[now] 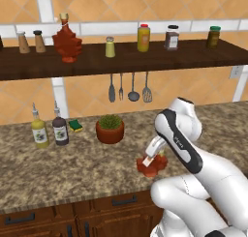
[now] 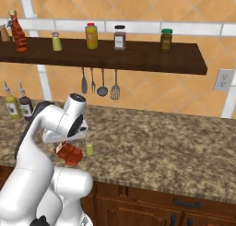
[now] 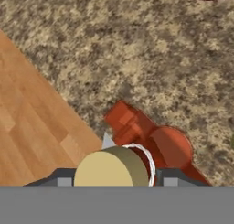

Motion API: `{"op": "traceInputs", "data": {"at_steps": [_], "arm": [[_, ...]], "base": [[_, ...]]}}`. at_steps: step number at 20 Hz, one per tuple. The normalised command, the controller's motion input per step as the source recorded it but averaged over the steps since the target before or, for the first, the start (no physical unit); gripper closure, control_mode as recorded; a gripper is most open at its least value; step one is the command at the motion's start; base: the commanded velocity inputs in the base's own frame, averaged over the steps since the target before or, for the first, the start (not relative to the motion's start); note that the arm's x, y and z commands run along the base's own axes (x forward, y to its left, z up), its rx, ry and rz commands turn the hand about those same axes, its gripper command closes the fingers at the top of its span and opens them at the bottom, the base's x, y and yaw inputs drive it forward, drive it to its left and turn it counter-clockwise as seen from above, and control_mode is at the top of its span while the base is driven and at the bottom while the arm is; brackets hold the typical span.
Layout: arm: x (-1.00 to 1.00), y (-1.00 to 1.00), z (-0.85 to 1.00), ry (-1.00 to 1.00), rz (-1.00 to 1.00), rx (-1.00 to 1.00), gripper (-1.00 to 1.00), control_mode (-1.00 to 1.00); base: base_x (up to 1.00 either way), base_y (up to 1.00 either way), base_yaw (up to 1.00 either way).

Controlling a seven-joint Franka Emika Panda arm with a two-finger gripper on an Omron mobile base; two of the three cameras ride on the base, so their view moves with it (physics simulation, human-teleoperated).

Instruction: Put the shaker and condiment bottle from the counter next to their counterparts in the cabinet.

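The red maple-leaf condiment bottle point(image 1: 154, 168) point(image 2: 70, 155) point(image 3: 153, 138) stands near the front edge of the granite counter point(image 1: 72, 168). My gripper point(image 1: 147, 159) point(image 2: 64, 146) point(image 3: 114, 179) reaches down over it, and its fingers press on both sides of the tan cork cap. The small yellow-green shaker point(image 2: 89, 148) stands just right of the bottle on the counter. On the dark cabinet shelf point(image 1: 145, 61) point(image 2: 138, 56) stand the counterparts, a red leaf bottle point(image 1: 67, 42) point(image 2: 19, 33) and a yellow-green shaker point(image 1: 110, 47) point(image 2: 56, 41).
A potted plant point(image 1: 110, 129), two pourer bottles point(image 1: 48, 129) and a sponge point(image 1: 75, 125) stand at the counter's back. Utensils point(image 1: 128, 88) hang under the shelf. The shelf also holds brown shakers point(image 1: 30, 42), a yellow bottle point(image 1: 143, 37) and two jars point(image 1: 171, 37).
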Motion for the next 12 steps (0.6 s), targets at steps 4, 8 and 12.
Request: {"op": "traceInputs", "data": {"at_steps": [4, 8, 12], "arm": [[0.01, 0.0, -0.1, 0.04, 0.0, 0.02, 1.0, -1.0], [0.0, 0.03, 0.67, 0.01, 0.03, 0.05, 1.0, -1.0], [0.02, 0.23, 0.62, 0.0, 0.02, 0.02, 1.0, -1.0]], "base": [[0.0, 0.0, 0.0], [0.0, 0.0, 0.0], [0.0, 0.0, 0.0]]}}
